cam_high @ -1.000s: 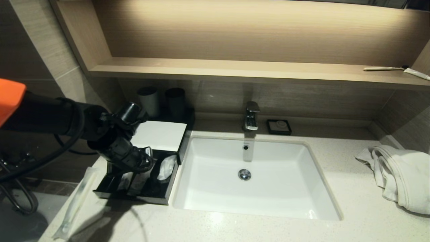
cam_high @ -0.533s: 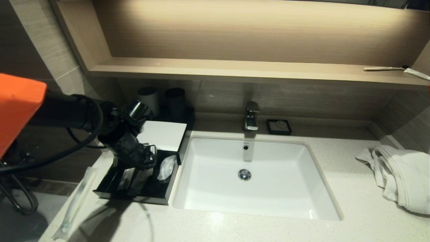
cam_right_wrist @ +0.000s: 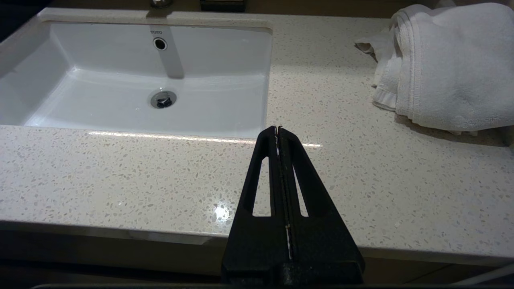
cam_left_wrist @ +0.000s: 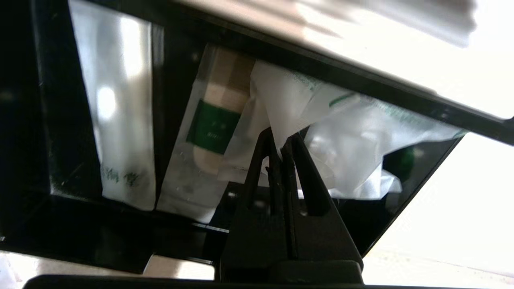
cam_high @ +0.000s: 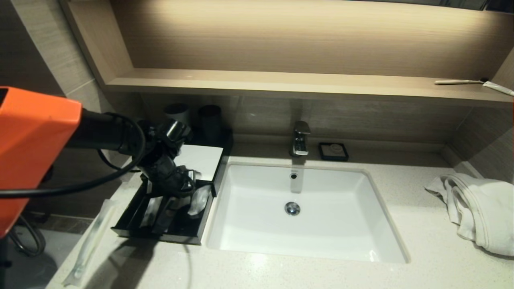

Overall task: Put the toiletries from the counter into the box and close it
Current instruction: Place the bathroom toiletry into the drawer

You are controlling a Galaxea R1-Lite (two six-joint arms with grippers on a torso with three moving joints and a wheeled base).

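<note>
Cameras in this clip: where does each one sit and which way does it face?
Head view: high, looking down at the sink, box; left arm shows.
Left wrist view: behind the left gripper, facing into the box, fingers pinching a clear packet.
Right wrist view: behind the right gripper, facing counter, towel.
Head and right wrist share the sink.

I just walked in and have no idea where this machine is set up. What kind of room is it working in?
Most likely a hotel bathroom vanity. A white sink with a chrome faucet is set into a speckled stone counter, a folded white towel lies beside it, and a black box holds wrapped toiletries.
</note>
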